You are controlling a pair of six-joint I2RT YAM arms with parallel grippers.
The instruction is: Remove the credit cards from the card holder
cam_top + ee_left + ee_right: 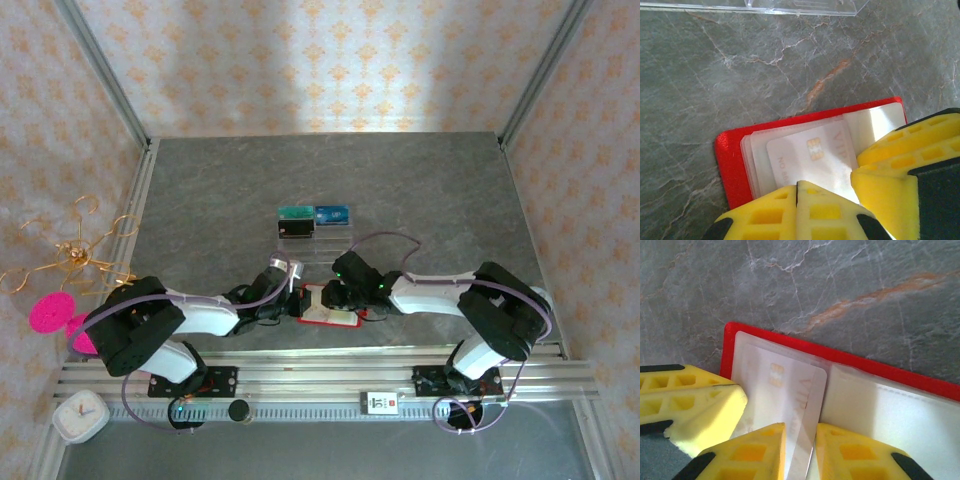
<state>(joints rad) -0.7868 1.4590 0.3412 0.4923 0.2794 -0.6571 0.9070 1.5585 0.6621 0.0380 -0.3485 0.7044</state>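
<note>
The red card holder (322, 318) (732, 165) (865, 367) lies open and flat near the table's front, its pale pockets facing up. A pale grey credit card (805, 160) (790, 390) with a chip sticks partway out of one pocket. My right gripper (335, 297) (801, 440) is closing on that card's near edge, which runs tilted between the two yellow fingers. My left gripper (293, 303) (798, 186) is shut with nothing between its fingers. Its tips rest on the holder at the card's edge. A bright blue credit card (331, 213) lies farther back.
A clear plastic tray (318, 240) (790, 7) stands just behind the holder, with a teal card (295, 212) and a black card (296, 229) by it. Both arms meet over the holder. A white clock (80, 415) and pink discs (50, 312) sit at the left.
</note>
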